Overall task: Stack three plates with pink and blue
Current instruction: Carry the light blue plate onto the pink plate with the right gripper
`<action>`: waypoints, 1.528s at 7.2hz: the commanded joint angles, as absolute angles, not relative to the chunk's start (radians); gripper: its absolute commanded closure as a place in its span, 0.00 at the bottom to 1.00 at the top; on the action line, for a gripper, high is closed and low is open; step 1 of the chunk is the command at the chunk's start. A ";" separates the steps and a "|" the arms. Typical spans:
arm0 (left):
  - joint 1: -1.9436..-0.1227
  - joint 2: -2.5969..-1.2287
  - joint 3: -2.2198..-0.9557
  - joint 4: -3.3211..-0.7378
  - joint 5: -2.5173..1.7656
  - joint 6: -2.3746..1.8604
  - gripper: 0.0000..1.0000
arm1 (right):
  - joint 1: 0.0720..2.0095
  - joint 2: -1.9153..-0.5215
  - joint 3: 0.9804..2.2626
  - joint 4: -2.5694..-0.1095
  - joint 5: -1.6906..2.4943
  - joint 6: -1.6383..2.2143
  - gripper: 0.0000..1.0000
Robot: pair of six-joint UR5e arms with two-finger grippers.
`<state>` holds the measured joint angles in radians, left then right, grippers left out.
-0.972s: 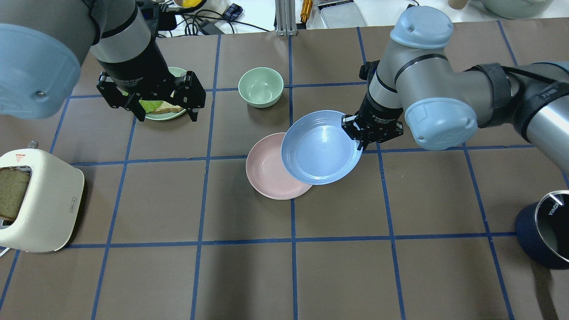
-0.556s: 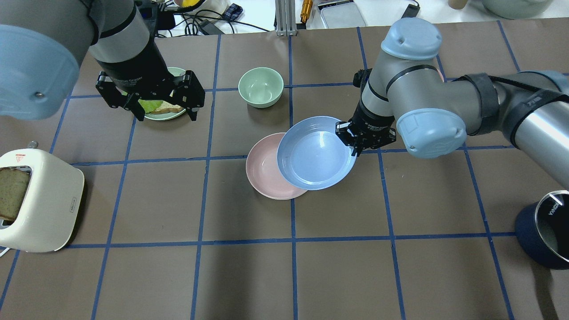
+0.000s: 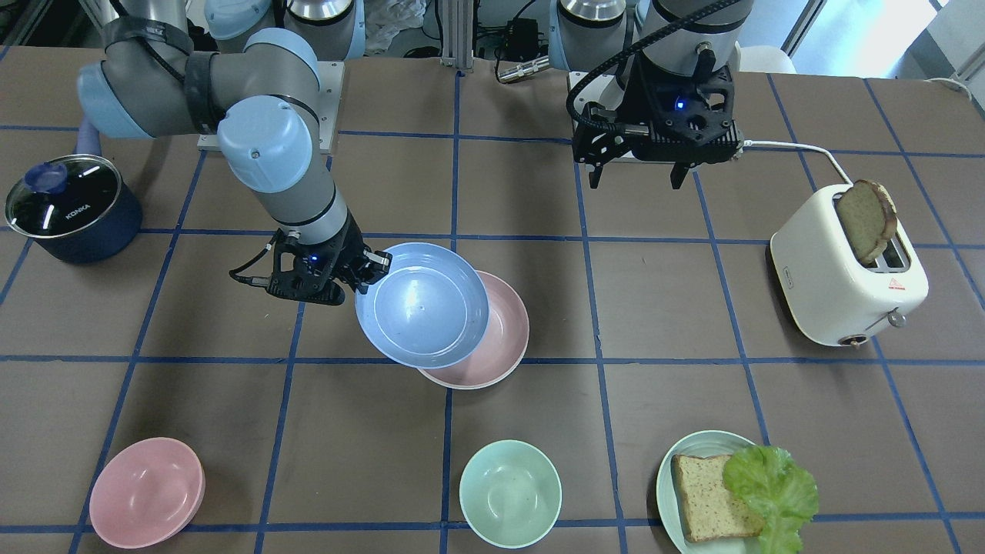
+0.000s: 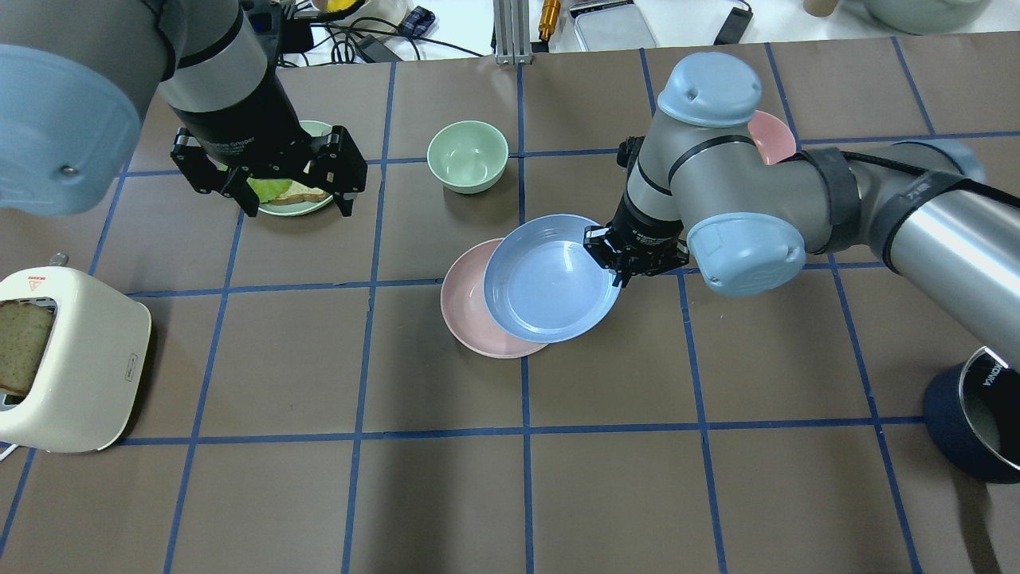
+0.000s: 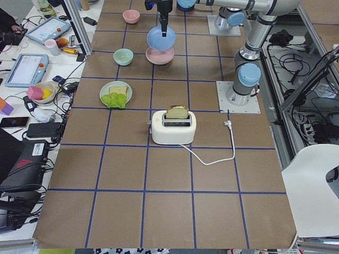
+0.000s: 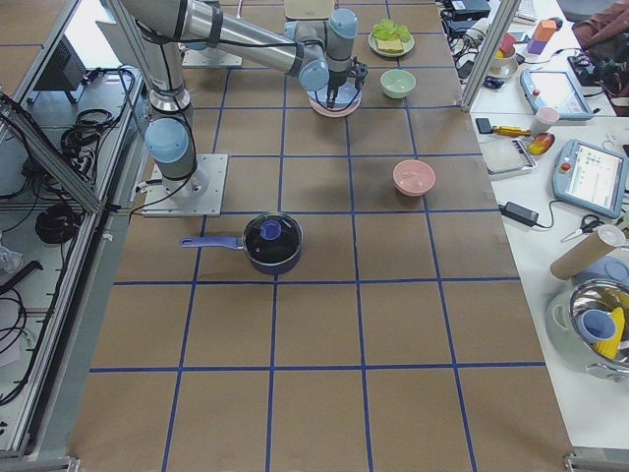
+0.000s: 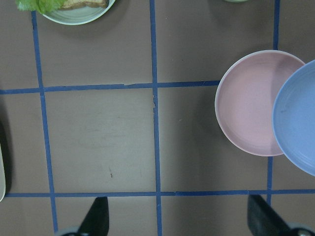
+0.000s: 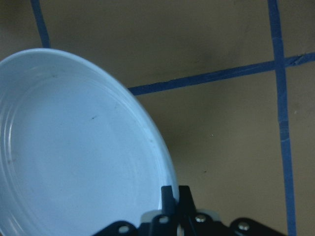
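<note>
Since a second ago the right hand has carried the blue plate further across the pink plate, which lies on the counter below, beyond the fingertips. The hand is clamped on the blue plate's near rim. Best to travel on until the rims align, lower level, then release. The left hand hangs well apart, fingers spread, empty.

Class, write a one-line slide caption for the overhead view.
Right tool grips the blue plate by its rim, partly over the pink plate; left tool hangs open.
</note>
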<state>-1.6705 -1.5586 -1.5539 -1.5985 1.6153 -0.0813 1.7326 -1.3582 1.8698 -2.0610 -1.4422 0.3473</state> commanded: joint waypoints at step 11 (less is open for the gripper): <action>-1.671 -1.559 -1.554 -1.598 1.614 -0.081 0.00 | 1.799 -1.285 1.862 -2.163 -1.443 0.466 0.57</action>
